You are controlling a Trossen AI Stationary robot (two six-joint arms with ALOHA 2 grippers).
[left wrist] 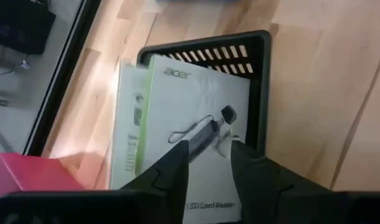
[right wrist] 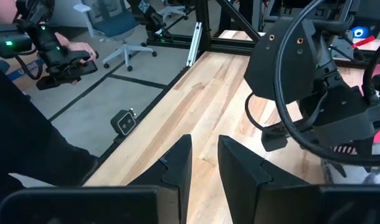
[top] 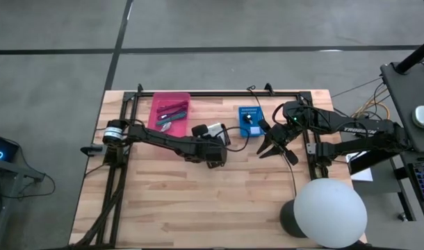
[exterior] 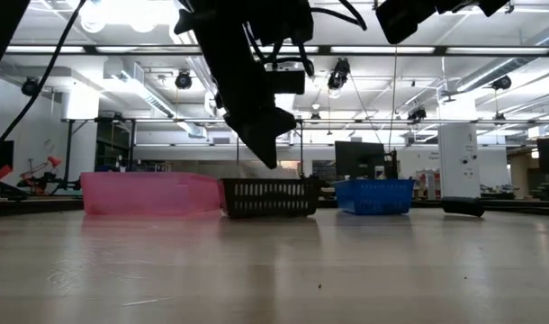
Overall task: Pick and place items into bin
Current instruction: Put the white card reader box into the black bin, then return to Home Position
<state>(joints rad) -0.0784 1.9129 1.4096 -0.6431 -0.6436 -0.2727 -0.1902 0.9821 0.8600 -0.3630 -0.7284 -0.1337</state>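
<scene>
Wooden slat table (top: 198, 208) in an open lab with a grey floor; ceiling lights and monitors show behind it in the low view.

Left gripper (left wrist: 209, 149): fingers narrowly parted, nothing between them, hovering right over the black mesh bin (left wrist: 261, 81) at table centre. In the bin lie two white flat packets (left wrist: 190, 124), stacked and overlapping, the top one printed with a card-reader picture. Legible print: "acer" at its upper corner, and "SD Card Reader" along the lower edge, partly cut off by the fingers.

Right gripper (right wrist: 205, 158): fingers a small gap apart, empty, hanging above bare wood to the right of the black bin, near the blue bin (top: 250, 119).

Pink bin (top: 170, 111) sits at far left and holds pen-like sticks (top: 172, 110); colours are hard to sort from above. A small dark object (exterior: 462, 207) lies on the table at right in the low view. No loose items show clearly on the open wood.

Step judged: left arm at release or clearing over the black bin. To do it well: lift straight up, keep the fingertips off the bin wall and the packet edges, and don't drag the top packet out. The right arm should stay apart from the left wrist while it clears.
</scene>
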